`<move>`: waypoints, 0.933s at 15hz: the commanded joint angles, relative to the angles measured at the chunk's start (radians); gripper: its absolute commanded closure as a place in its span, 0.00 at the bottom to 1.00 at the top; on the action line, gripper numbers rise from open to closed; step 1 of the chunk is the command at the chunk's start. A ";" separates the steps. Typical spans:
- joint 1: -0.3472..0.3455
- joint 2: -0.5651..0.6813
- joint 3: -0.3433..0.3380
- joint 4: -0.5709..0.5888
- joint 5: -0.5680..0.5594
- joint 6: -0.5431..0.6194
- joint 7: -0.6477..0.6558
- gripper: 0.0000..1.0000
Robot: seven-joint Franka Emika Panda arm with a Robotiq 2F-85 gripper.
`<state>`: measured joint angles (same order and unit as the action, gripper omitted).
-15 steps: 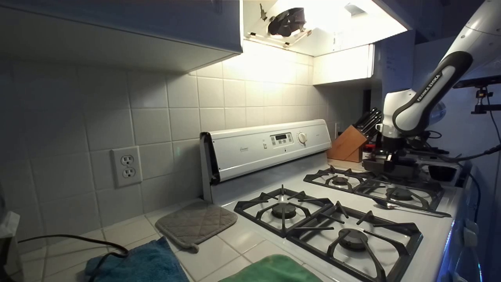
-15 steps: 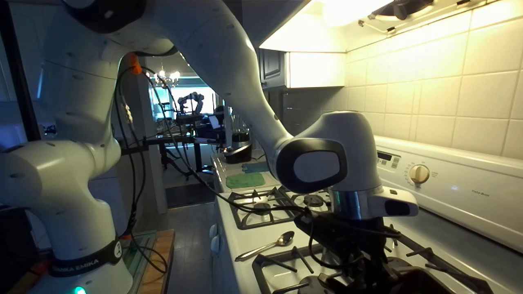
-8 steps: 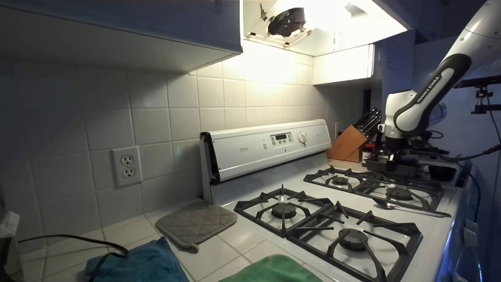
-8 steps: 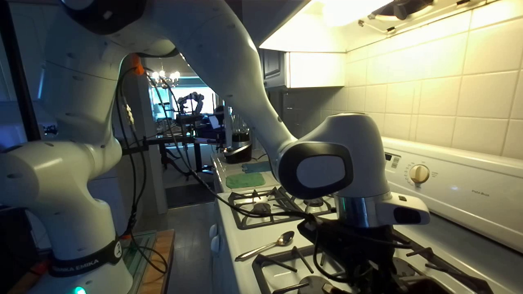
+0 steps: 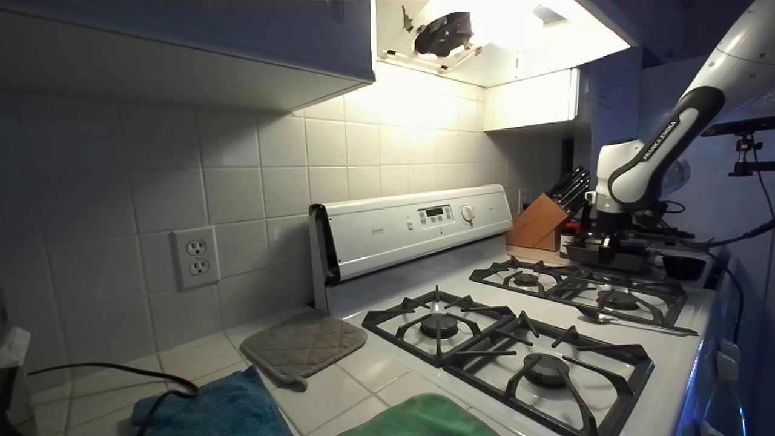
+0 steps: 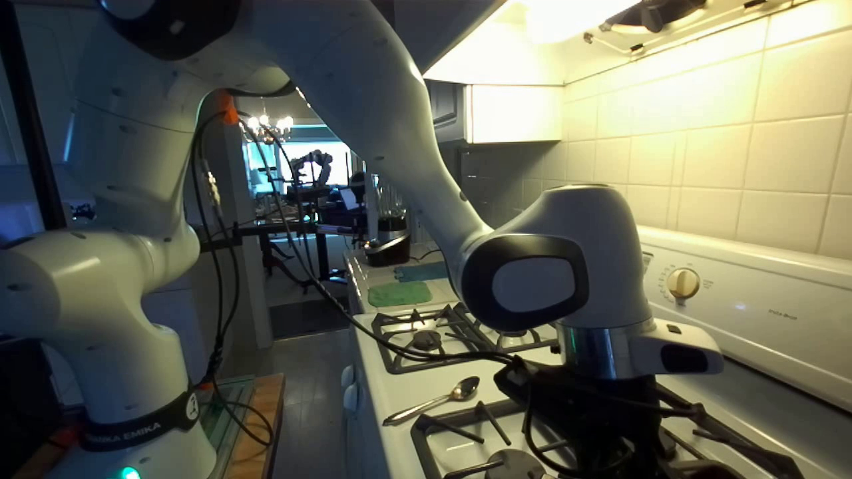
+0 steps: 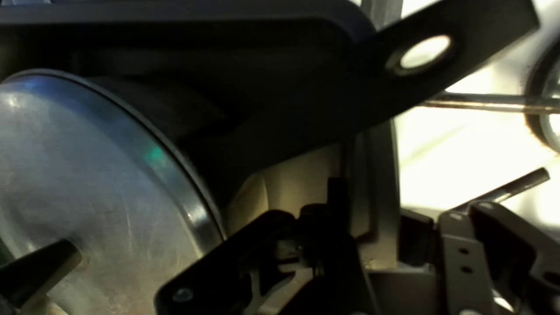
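Note:
My gripper (image 7: 372,223) has its two fingers on either side of the wall of a dark rectangular pan (image 7: 386,197) in the wrist view. The pan moves along with the gripper. In an exterior view the gripper (image 5: 605,241) is at the pan (image 5: 626,261), beyond the far burners; I cannot tell whether the pan rests on anything. In the pan lies a round silver metal piece (image 7: 100,183), like a lid or small pan. A black handle with a hole (image 7: 332,100) crosses over the pan's rim. In an exterior view the dark gripper (image 6: 612,426) hides part of the pan.
The white gas stove has black grates (image 5: 548,369) and a raised control panel (image 5: 418,227). A spoon (image 6: 436,401) lies between the grates. A knife block (image 5: 536,224) and black bowl (image 5: 684,266) stand nearby. A range hood (image 5: 448,36) hangs above. A potholder (image 5: 306,345) and cloths (image 5: 218,406) lie on the counter.
In an exterior view the arm and gripper have moved right, toward the control panel, and a little down. The pan has shifted with the gripper. The spoon has not moved.

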<state>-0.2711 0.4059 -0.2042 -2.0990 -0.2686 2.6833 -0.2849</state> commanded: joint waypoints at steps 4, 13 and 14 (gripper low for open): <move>-0.031 0.038 0.014 0.050 0.025 0.010 -0.053 0.99; -0.058 0.064 0.022 0.086 0.029 0.017 -0.083 0.99; -0.060 0.067 0.021 0.088 0.028 0.018 -0.084 0.99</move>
<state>-0.3093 0.4523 -0.1947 -2.0428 -0.2631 2.6893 -0.3283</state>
